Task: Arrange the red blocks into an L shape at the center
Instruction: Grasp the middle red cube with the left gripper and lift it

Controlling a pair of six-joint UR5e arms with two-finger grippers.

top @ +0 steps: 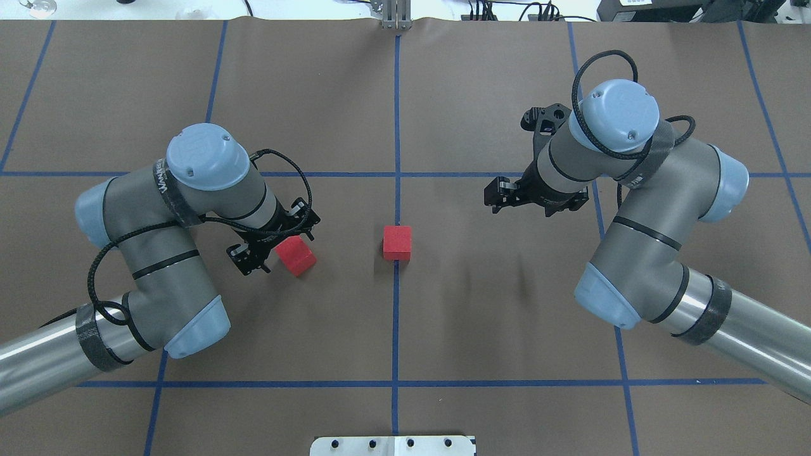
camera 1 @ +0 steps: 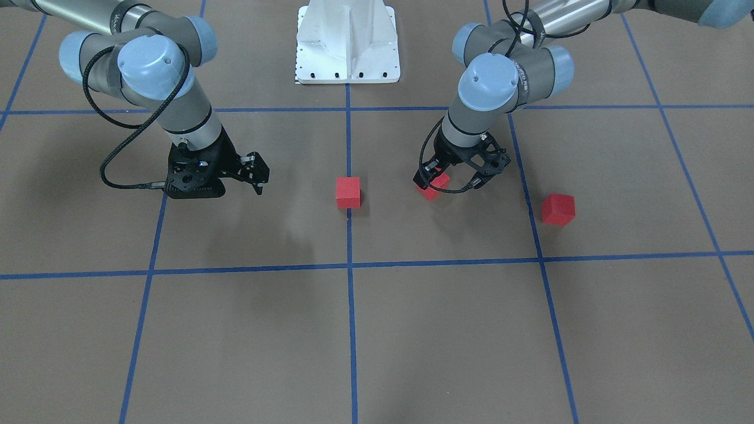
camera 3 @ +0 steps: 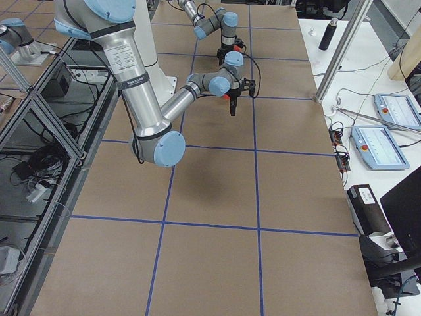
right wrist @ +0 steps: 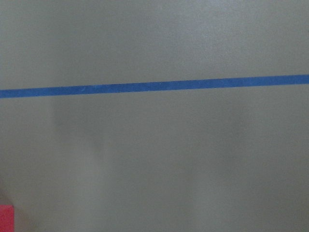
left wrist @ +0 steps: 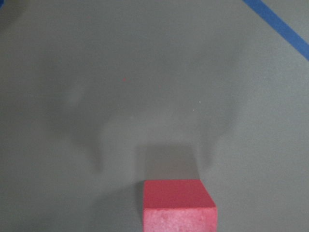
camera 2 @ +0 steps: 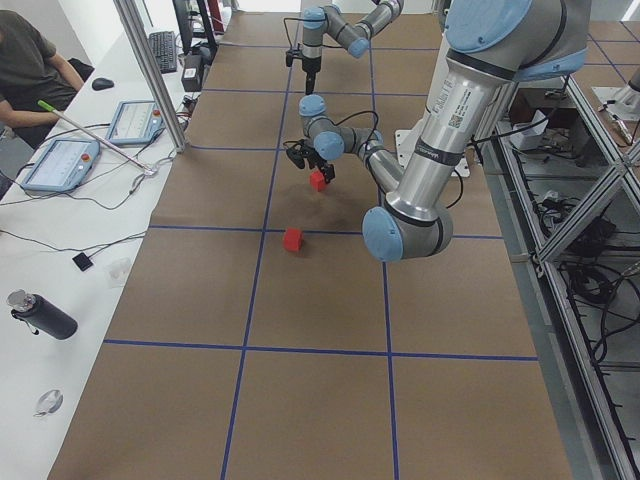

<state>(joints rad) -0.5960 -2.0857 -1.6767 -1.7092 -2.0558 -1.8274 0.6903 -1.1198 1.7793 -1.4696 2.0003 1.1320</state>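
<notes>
while one red cube (camera 1: 348,192) sits square to grid on desk (camera 1: 412,330), on middle blue line (camera 1: 351,306), second cube (camera 1: 433,191) lies turned diagonal at left tool (camera 1: 450,181), jaws spread wide, not clamped. third cube (camera 1: 558,209) well apart, also skewed. right tool (camera 1: 258,175) hovers aside, open.

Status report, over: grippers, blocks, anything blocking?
Left gripper open at a red block, off center. Right gripper open, empty. Second block on center line; third block apart, no L yet. Nothing seen blocking.
</notes>
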